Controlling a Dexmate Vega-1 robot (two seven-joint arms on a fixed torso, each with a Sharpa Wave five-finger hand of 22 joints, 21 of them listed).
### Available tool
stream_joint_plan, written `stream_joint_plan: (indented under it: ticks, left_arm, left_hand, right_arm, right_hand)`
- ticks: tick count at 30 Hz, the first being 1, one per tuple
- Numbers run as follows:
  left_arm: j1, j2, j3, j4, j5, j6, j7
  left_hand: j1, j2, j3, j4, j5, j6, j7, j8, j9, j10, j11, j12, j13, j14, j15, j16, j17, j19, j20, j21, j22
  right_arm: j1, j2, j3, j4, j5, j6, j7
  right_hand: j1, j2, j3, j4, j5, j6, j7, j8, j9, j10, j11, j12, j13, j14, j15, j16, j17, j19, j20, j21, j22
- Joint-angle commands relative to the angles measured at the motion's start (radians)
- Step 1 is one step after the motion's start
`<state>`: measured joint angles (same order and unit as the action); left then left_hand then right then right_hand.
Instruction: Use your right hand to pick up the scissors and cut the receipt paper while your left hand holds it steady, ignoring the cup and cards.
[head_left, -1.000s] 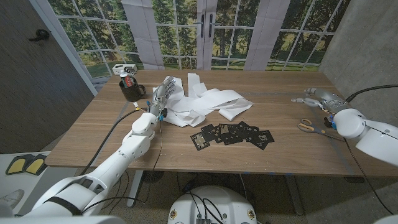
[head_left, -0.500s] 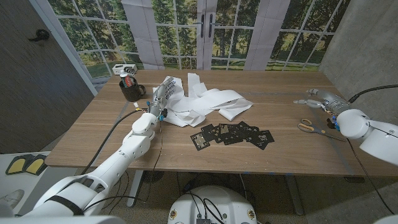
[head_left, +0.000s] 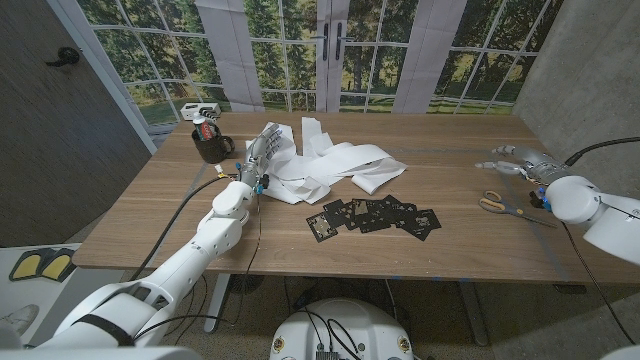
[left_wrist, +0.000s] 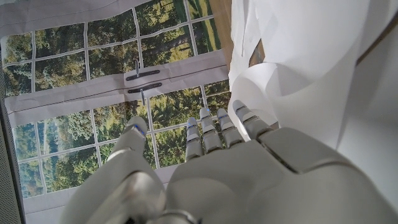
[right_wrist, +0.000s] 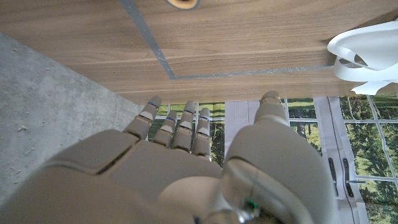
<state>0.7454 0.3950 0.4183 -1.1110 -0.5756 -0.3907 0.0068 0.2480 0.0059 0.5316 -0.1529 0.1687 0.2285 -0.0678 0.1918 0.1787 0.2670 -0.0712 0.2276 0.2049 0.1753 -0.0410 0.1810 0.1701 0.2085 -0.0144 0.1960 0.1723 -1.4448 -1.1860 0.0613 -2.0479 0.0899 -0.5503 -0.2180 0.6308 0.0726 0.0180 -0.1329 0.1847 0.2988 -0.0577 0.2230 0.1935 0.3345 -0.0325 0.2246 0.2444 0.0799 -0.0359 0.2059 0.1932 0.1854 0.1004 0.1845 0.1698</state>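
- The scissors (head_left: 504, 207) lie flat on the table (head_left: 150, 220) near its right edge, toward the robot from the right hand (head_left: 522, 163). They look untouched. The orange-tan handle loops point toward the table's middle, and the blades run out toward the right edge, so the long axis lies roughly across the table.
- The right hand hovers just beyond the scissors, fingers spread and holding nothing. It is far nearer to them than the left hand. To reach the handles, I judge it must draw back toward the robot and come down.
- The cards (head_left: 375, 215) sprawl between the scissors and the paper.
- The receipt paper (head_left: 330, 165) is a loose white curled heap left of centre. The left hand (head_left: 260, 155) rests against its left edge with fingers extended; whether it actually grips the paper I cannot tell.
- The dark cup (head_left: 211, 145) stands farther left.
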Motion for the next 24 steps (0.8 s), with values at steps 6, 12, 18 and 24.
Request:
stream_joint_plan:
  ticks: [6, 12, 18, 24]
  left_arm:
    - [0.016, 0.009, -0.002, -0.029, 0.002, 0.006, 0.01]
    - [0.023, 0.013, -0.002, -0.04, 0.002, 0.012, 0.011]
    - [0.027, 0.016, -0.003, -0.047, 0.003, 0.012, 0.016]
    - [0.026, 0.016, -0.002, -0.049, 0.003, 0.013, 0.014]
  left_hand:
    - [0.009, 0.002, -0.003, 0.001, 0.006, 0.002, 0.002, -0.002, 0.004, 0.006, 0.004, -0.001, 0.001, 0.006, -0.052, 0.0, 0.001, -0.004, 0.003, -0.001, 0.003]
    - [0.009, 0.002, -0.004, 0.001, 0.006, 0.002, 0.001, -0.003, 0.004, 0.007, 0.004, -0.001, 0.001, 0.007, -0.052, 0.0, 0.001, -0.004, 0.003, -0.001, 0.003]
    - [0.009, 0.003, -0.004, 0.002, 0.006, 0.001, 0.001, -0.003, 0.004, 0.006, 0.005, -0.001, 0.001, 0.007, -0.053, 0.0, 0.001, -0.004, 0.003, -0.001, 0.003]
    - [0.009, 0.003, -0.005, 0.002, 0.006, 0.001, 0.001, -0.003, 0.004, 0.008, 0.004, -0.001, 0.001, 0.006, -0.053, 0.0, 0.001, -0.004, 0.003, -0.001, 0.003]
  right_arm:
    - [-0.051, 0.032, 0.06, 0.007, -0.016, 0.016, 0.031]
    - [-0.077, 0.047, 0.094, 0.012, -0.023, 0.038, 0.052]
    - [-0.091, 0.062, 0.119, 0.031, -0.023, 0.084, 0.093]
    - [-0.096, 0.076, 0.139, 0.046, -0.023, 0.109, 0.126]
  right_hand:
    - [0.016, -0.007, 0.009, -0.006, 0.0, 0.017, -0.008, 0.005, 0.002, 0.016, -0.014, 0.007, 0.007, 0.012, -0.05, 0.009, 0.004, 0.013, 0.0, 0.009, 0.002]
    - [0.031, -0.011, 0.012, -0.013, 0.003, 0.015, -0.025, 0.001, 0.002, 0.01, -0.044, 0.003, 0.008, 0.012, -0.057, 0.008, 0.003, 0.017, 0.004, 0.009, 0.002]
    - [0.048, -0.017, 0.016, -0.018, 0.007, 0.001, -0.059, -0.007, 0.002, 0.018, -0.078, 0.002, 0.008, 0.011, -0.073, 0.008, 0.002, 0.016, -0.016, 0.008, 0.002]
    - [0.051, -0.03, 0.01, -0.014, 0.011, 0.025, -0.073, -0.002, 0.003, 0.044, -0.108, 0.006, 0.006, 0.024, -0.091, 0.013, 0.001, 0.066, -0.048, 0.024, 0.003]
